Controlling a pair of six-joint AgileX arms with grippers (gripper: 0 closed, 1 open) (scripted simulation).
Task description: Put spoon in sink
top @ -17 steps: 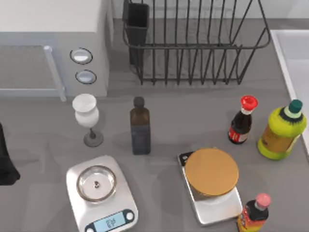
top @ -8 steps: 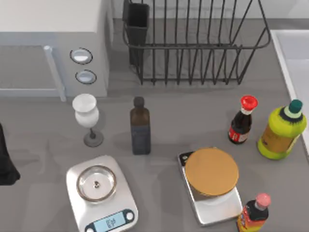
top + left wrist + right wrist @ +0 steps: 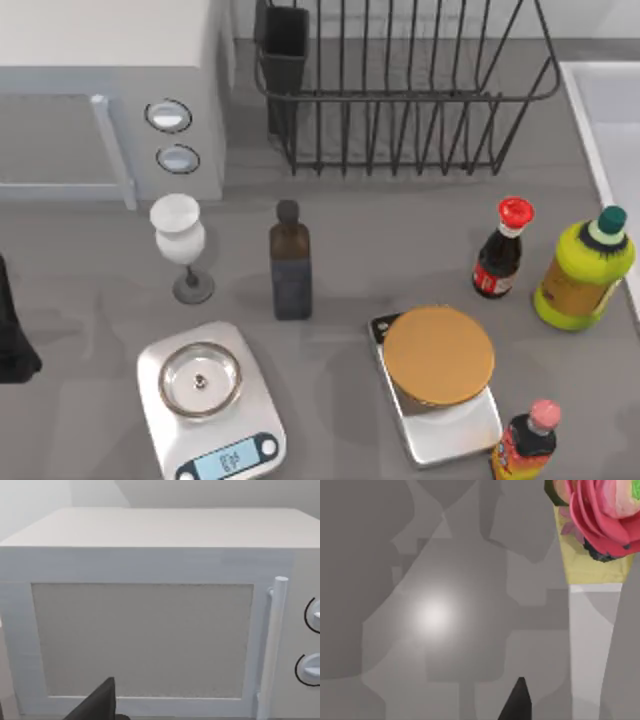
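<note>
The spoon is out of view. The sink (image 3: pixel 582 120) is a pale basin with a raised white rim at the table's far right edge, behind the yellow-green bottle (image 3: pixel 585 270). My left arm (image 3: pixel 12 335) is a dark shape parked at the table's left edge. In the left wrist view a black part of my left gripper (image 3: pixel 100 702) faces the white microwave (image 3: pixel 150 625). In the right wrist view a black tip of my right gripper (image 3: pixel 517 702) hangs over bare grey tabletop, near a pink flower in a yellow wrapper (image 3: pixel 600 515).
The microwave (image 3: pixel 110 90) stands at the back left and a black wire dish rack (image 3: pixel 400 90) at the back middle. A white goblet (image 3: pixel 180 240), a dark bottle (image 3: pixel 290 265), two scales (image 3: pixel 210 400) (image 3: pixel 440 385) and sauce bottles (image 3: pixel 503 250) (image 3: pixel 525 445) crowd the middle.
</note>
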